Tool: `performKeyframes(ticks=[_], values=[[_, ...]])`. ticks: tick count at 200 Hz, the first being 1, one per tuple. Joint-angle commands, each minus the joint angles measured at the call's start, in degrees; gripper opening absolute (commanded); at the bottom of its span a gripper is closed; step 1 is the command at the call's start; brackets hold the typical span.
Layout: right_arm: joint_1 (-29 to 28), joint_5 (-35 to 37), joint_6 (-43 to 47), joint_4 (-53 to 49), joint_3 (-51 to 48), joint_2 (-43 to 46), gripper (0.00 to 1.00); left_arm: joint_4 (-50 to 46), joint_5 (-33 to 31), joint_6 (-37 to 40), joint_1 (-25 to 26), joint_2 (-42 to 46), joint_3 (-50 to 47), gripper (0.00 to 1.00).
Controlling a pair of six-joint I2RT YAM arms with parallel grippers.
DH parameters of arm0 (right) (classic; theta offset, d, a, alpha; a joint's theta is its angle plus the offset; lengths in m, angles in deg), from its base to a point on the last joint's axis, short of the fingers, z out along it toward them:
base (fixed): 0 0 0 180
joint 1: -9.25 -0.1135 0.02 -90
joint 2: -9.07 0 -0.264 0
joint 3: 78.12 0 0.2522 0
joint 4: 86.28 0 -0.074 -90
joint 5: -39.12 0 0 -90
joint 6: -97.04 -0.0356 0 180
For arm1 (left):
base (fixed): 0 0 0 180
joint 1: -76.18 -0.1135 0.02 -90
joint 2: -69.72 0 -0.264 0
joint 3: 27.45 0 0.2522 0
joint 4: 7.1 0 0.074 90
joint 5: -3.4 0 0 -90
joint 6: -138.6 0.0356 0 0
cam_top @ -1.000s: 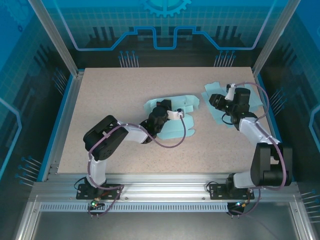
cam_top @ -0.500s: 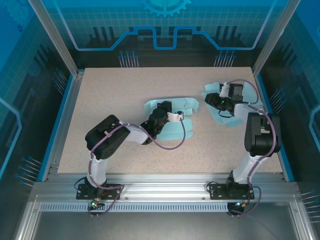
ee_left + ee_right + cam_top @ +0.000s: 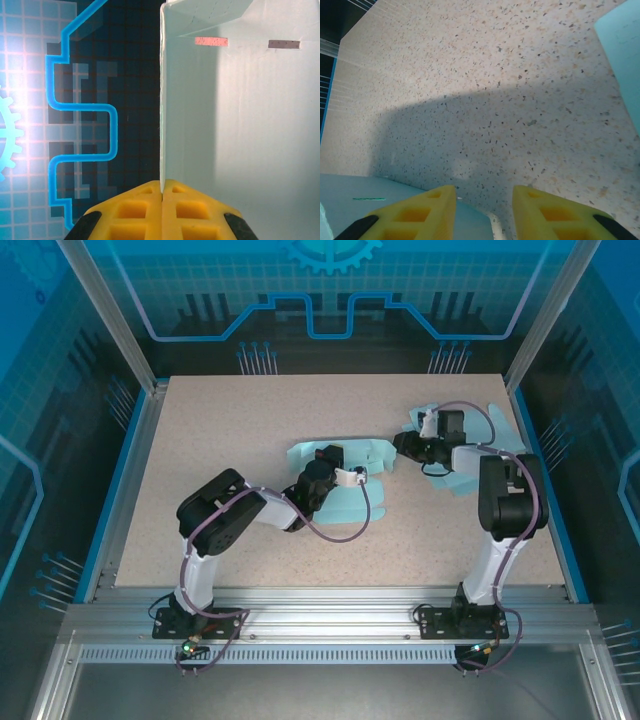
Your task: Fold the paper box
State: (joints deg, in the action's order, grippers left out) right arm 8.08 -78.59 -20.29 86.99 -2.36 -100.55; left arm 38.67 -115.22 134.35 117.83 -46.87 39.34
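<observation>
Top external view: we see the left gripper [image 3: 330, 453] at mid-table on the paper box [image 3: 375, 454], a pale teal blank lying mostly flat on the speckled table [image 3: 220, 440]. In the left wrist view, its yellow fingers [image 3: 135, 215] are pressed together on the thin edge of one panel, which stands upright above them. The right gripper [image 3: 401, 443] sits between the box and a second teal sheet [image 3: 457, 482] to its right. In the right wrist view we find its jaws parted, with the end of a teal flap between them and nothing held.
</observation>
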Motion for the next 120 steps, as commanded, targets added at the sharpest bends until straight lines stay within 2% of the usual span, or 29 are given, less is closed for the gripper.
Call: performKeyframes(ticks=[1,120], values=[[-0.98,-0.47,0.39,2.38,-2.60,0.68,0.36,2.21,0.85,1.43,0.37,-1.66,-1.09,0.00],[-3.10,-0.95,1.62,7.50,-9.14,4.81,0.36,4.10,0.75,1.43,-0.16,-2.12,-0.89,0.00]])
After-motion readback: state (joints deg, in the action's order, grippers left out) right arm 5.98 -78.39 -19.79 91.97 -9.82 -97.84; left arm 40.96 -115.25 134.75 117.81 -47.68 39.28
